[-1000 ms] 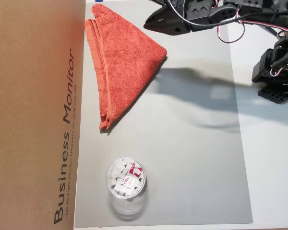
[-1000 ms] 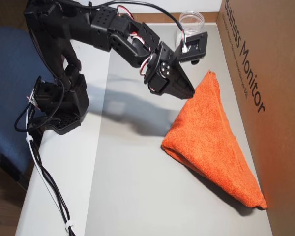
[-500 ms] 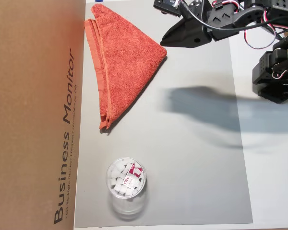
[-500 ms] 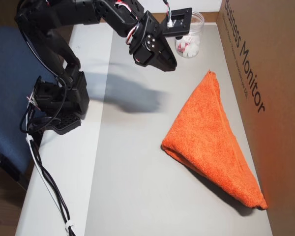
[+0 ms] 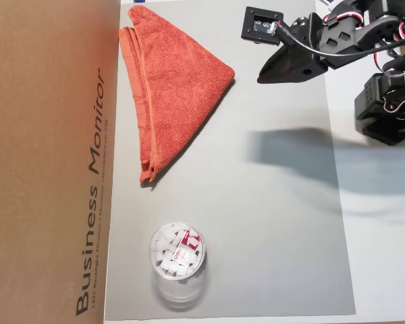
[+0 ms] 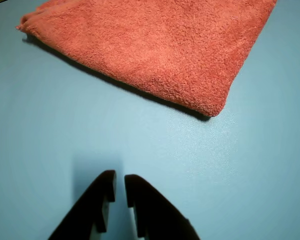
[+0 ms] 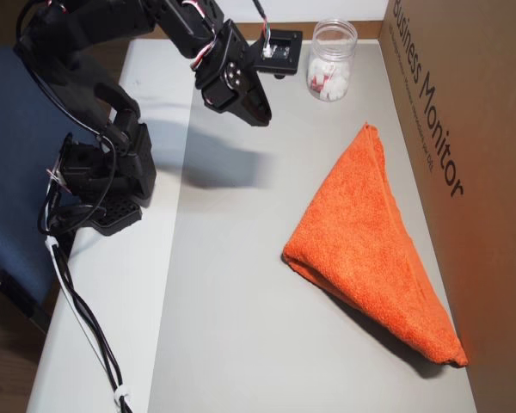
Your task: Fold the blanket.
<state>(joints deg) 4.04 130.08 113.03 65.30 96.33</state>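
The blanket [image 5: 169, 81] is an orange-red terry towel lying folded into a triangle on the grey mat, along the cardboard box; it also fills the top of the wrist view [image 6: 160, 45] and sits right of centre in an overhead view [image 7: 370, 249]. My gripper [image 5: 262, 76] hangs in the air off the blanket's pointed corner, clear of it. In the wrist view the gripper [image 6: 119, 181] has its two black fingers nearly together with only a thin slit and nothing held. From the other side, the gripper [image 7: 262, 118] points down toward the mat.
A large cardboard box [image 5: 47, 162] marked "Business Monitor" borders the mat beside the blanket. A clear plastic cup [image 5: 177, 260] holding white pieces stands on the mat, seen also at the cup [image 7: 331, 60]. The arm's base [image 7: 103, 181] sits on the white table edge [image 7: 112, 284].
The arm has pulled back away from the blanket's corner toward its base. The blanket has stayed still.
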